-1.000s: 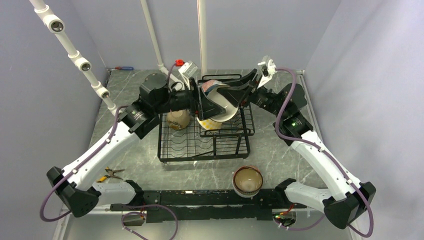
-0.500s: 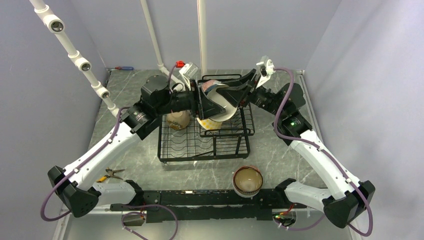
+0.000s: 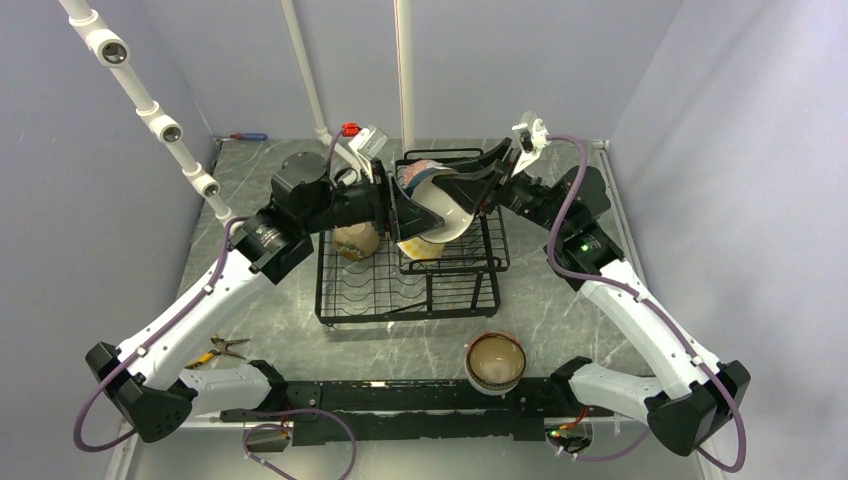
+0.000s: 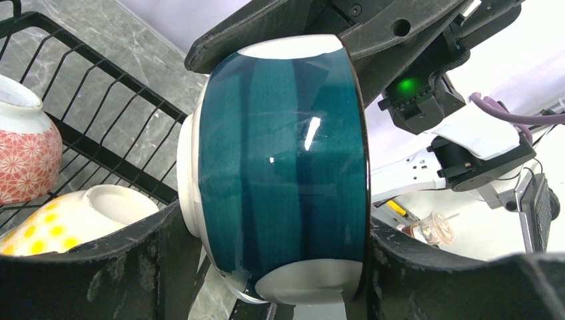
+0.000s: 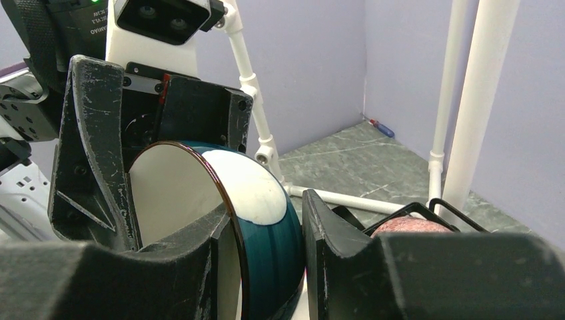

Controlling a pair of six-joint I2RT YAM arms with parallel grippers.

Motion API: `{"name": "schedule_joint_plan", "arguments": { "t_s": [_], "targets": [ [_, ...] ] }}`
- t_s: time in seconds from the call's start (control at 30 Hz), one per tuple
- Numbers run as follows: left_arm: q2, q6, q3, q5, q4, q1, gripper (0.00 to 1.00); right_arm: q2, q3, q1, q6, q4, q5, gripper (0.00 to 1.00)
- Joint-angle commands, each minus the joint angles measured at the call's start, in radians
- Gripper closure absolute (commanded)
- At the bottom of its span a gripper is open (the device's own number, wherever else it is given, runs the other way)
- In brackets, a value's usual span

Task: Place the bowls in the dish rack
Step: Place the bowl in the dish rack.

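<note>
A teal-and-white bowl (image 3: 442,205) hangs on its side above the dish rack (image 3: 400,300), over the raised basket. My left gripper (image 3: 412,208) spans it from foot to rim and is shut on it; in the left wrist view the bowl (image 4: 280,173) fills the gap of that gripper (image 4: 273,267). My right gripper (image 3: 462,185) pinches the bowl's wall (image 5: 266,227), one finger inside and one outside. A pink-patterned bowl (image 4: 23,163) and a yellow-dotted bowl (image 4: 73,220) lie upside down in the basket. A cream bowl (image 3: 356,240) sits in the lower tray.
A stack of brown-rimmed bowls (image 3: 496,362) stands on the table in front of the rack, near the right arm's base. Pliers (image 3: 222,348) lie at the front left. The white pipe frame (image 3: 160,125) runs along the left and behind the rack.
My left gripper's jaws have narrowed onto the bowl, and the left arm has drawn slightly to the left. The right gripper and the bowl have barely moved.
</note>
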State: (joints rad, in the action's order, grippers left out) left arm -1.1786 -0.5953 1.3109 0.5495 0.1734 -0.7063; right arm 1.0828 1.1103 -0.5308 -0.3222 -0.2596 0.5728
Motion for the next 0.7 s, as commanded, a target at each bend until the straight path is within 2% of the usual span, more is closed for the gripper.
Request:
{"name": "schedule_joint_plan", "arguments": {
  "t_s": [0.0, 0.13, 0.2, 0.23, 0.4, 0.67],
  "targets": [
    [0.029, 0.004, 0.011, 0.053, -0.081, 0.001, 0.53, -0.006, 0.034, 0.006, -0.019, -0.072, -0.008, 1.0],
    [0.037, 0.021, 0.005, 0.021, -0.074, 0.001, 0.85, -0.009, 0.034, 0.006, -0.013, -0.056, -0.027, 1.0],
    [0.053, 0.033, -0.006, -0.014, -0.08, 0.001, 0.94, -0.008, 0.033, 0.006, -0.014, -0.051, -0.038, 1.0],
    [0.063, 0.045, -0.015, -0.026, -0.092, 0.001, 0.97, -0.006, 0.034, 0.006, -0.012, -0.049, -0.038, 0.96],
    [0.118, 0.107, -0.065, -0.105, -0.153, 0.001, 0.97, 0.001, 0.037, 0.006, -0.015, -0.048, -0.033, 0.81],
    [0.183, 0.224, -0.128, -0.249, -0.207, 0.001, 0.97, 0.014, 0.036, 0.005, -0.023, -0.051, -0.03, 0.45]
  ]
}}
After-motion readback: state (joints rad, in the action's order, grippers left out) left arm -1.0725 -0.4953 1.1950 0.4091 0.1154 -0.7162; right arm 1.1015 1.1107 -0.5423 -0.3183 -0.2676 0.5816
